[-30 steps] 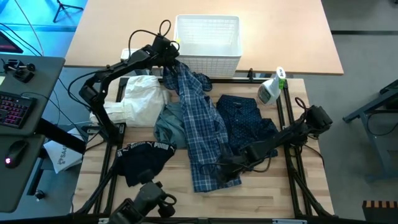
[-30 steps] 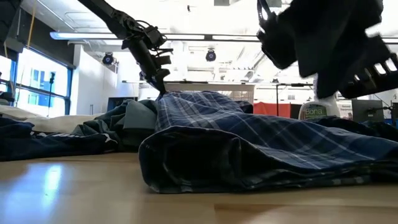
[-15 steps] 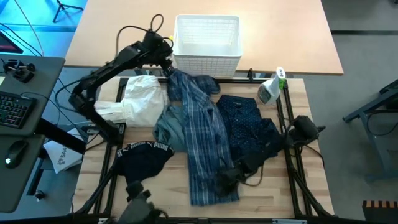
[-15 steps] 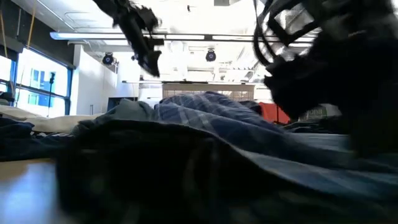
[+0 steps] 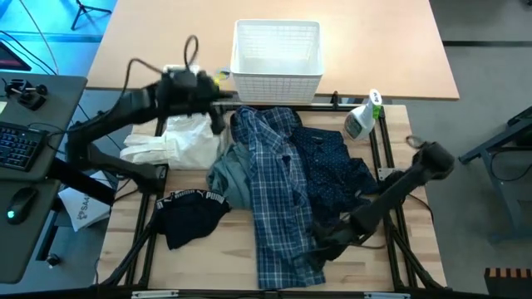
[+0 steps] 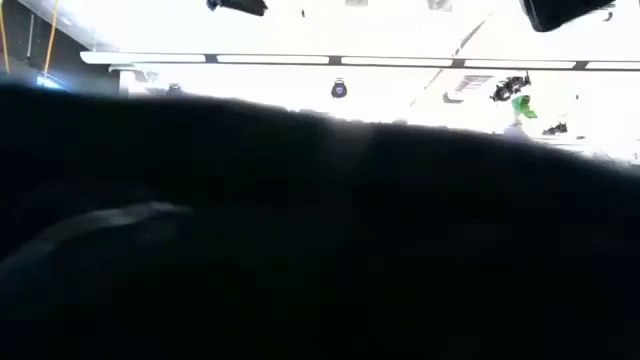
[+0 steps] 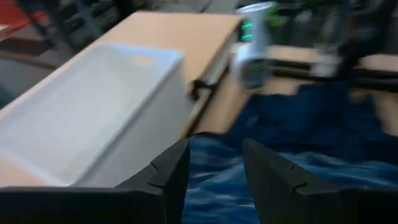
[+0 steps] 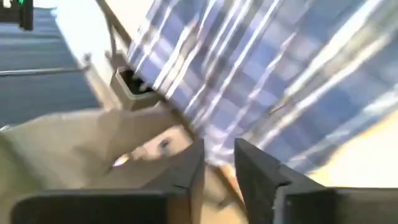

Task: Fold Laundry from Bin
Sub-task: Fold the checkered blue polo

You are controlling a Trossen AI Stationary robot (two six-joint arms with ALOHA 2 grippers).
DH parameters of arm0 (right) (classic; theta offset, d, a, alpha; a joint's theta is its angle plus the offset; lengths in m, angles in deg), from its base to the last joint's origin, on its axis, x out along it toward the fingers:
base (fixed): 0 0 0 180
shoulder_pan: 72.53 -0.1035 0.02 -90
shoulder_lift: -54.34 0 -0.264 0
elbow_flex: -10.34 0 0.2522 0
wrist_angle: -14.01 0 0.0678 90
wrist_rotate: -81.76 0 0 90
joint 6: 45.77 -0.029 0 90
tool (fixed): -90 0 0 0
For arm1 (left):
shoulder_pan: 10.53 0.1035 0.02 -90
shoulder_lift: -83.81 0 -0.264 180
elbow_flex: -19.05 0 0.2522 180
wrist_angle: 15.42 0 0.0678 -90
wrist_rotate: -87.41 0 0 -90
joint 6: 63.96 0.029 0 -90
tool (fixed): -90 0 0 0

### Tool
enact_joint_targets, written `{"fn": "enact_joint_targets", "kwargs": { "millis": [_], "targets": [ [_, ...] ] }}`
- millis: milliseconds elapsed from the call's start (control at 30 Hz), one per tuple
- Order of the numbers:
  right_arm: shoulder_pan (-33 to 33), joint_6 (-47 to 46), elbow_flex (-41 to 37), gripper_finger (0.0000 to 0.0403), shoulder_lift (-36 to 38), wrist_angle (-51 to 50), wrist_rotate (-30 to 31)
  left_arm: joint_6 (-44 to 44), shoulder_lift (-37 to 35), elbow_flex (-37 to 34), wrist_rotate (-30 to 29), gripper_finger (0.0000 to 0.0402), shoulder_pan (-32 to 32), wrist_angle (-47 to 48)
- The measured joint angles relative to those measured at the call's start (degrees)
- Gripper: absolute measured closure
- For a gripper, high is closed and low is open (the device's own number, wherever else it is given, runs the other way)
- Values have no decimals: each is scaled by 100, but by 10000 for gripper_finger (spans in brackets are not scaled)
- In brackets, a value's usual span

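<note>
The blue-white plaid shirt (image 5: pixel 278 191) lies stretched out from far to near down the table's middle. Its hem reaches the near edge. It overlaps the grey-green top (image 5: pixel 230 170) and the navy dotted trousers (image 5: pixel 337 162). My left gripper (image 5: pixel 219 119) (image 7: pixel 214 149) hangs open between the white cloth (image 5: pixel 179 137) and the shirt's far end, with nothing between its fingers. My right gripper (image 5: pixel 326 242) (image 8: pixel 219 149) is low at the shirt's right edge near the hem, its fingers a little apart. The white bin (image 5: pixel 277 51) stands at the far middle. My right gripper has its fingertips right at the plaid shirt's right edge (image 8: pixel 205 134) near the hem. I cannot tell whether they touch the cloth. My left gripper touches nothing.
A black piece with white Puma lettering (image 5: pixel 191 212) lies near left. A spray bottle (image 5: pixel 362 118) stands far right beside the trousers. Dark cloth (image 6: pixel 320 230) fills almost the whole low view. Black frame rails (image 5: pixel 384 158) run along the table's sides.
My left gripper has opened, let go of the shirt's far end and risen higher. That end has dropped and spread out on the table. My right gripper has drawn the hem toward the near edge, so the shirt now lies longer.
</note>
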Motion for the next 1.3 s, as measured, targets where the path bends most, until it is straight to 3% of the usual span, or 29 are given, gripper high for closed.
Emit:
{"fn": "enact_joint_targets", "kwargs": {
  "millis": [133, 267, 333, 400, 533, 667, 767, 867, 1167, 1300],
  "targets": [
    [-74, 850, 0, 276, 552, -1355, 890, -643, 179, 2, -895, 275, -1314, 74],
    [16, 1912, -61, 251, 665, -2238, 1134, -1853, 689, 0, -1240, 282, -2189, 321],
    [107, 2439, -356, 246, 665, -1854, 1119, -2666, 1024, 0, -1006, 284, -2436, 474],
    [150, 2986, -807, 245, 658, -771, 1044, -3223, 1383, 0, -573, 284, -2639, 677],
    [84, 4005, -1627, 247, 570, 1187, 554, -3567, 2017, -11, -98, 285, -3321, 1126],
    [-291, 5581, -1793, 246, 492, 1869, -187, -3616, 2446, -11, -140, 285, -4142, 1299],
    [-628, 6707, -1650, 246, 492, 1692, -284, -3612, 2718, -9, -101, 285, -4594, 1242],
    [-871, 7614, -1558, 245, 492, 1611, 46, -3287, 3002, -9, -82, 285, -4956, 1056],
    [-1014, 9591, -1541, 172, 128, 1780, 175, -152, 4082, -3, 987, 245, -5670, -543],
    [-1021, 10325, -1541, 142, -39, 1847, 457, 342, 4359, -5, 834, 220, -5764, -1064]
  ]
}}
